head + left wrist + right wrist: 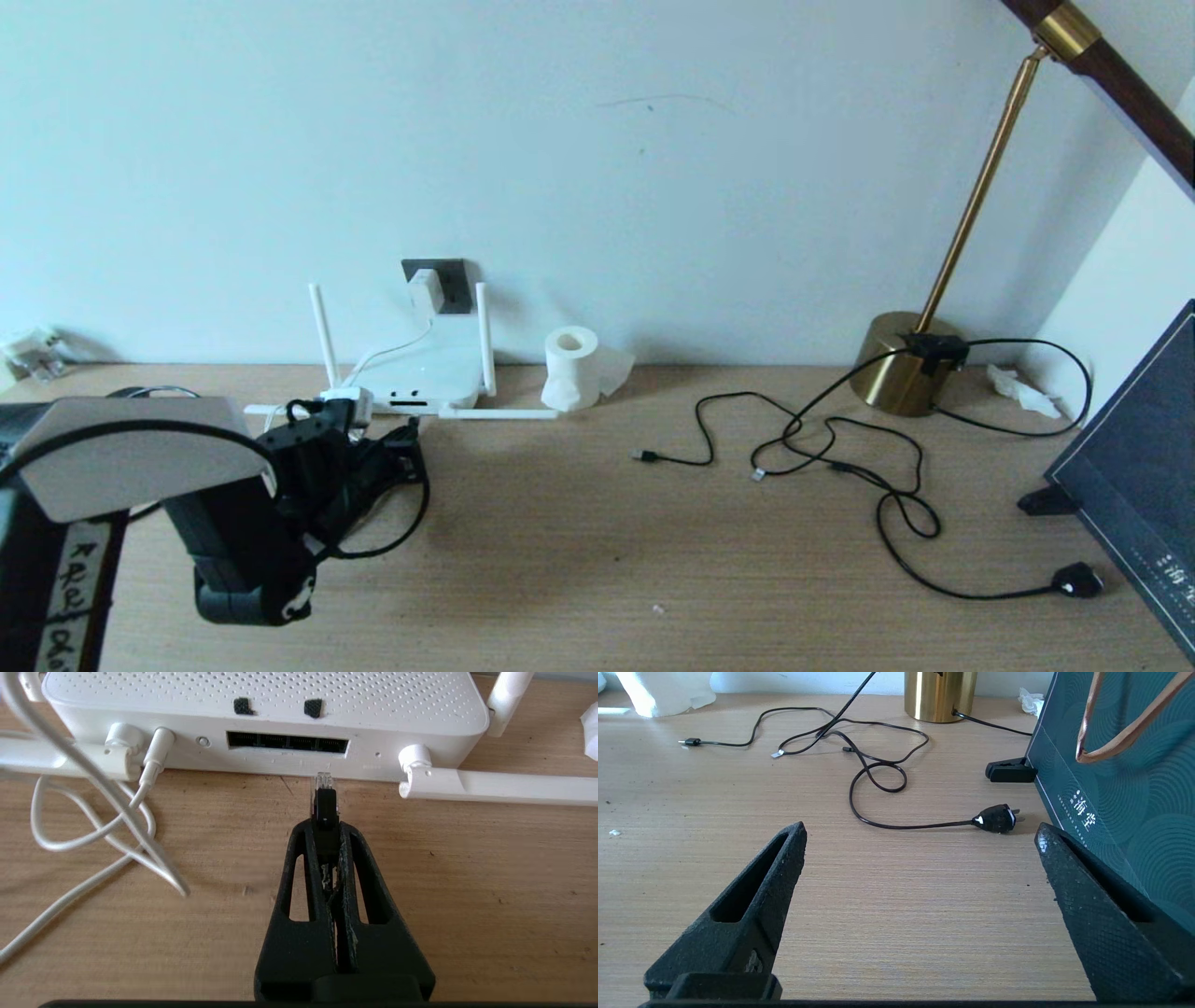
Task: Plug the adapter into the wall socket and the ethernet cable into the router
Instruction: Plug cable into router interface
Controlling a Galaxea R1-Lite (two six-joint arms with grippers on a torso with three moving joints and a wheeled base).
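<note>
Closest to the lens, the left gripper (pixel 325 826) is pinching the ethernet cable (pixel 324 799) between its closed black fingers (pixel 299 877), with the clear plug tip sticking out in front. That tip is sitting just short of the router (pixel 261 700), lined up near the right end of its dark row of ports (pixel 287 744) but not yet inside. On the desk (pixel 467 882) beside it, a white cord (pixel 93 835) is looping away from the router's round jack. In the head view the adapter (pixel 426 291) is already sitting in the wall socket (pixel 450 280) above the router, and a toilet-paper roll (pixel 571 366) is standing just beside it. Well apart, the right gripper (pixel 920 872) is hovering well above the bare desk with its fingers spread wide and holding nothing, near a lamp cord (pixel 887 793) and its bulky plug (pixel 997 818).
</note>
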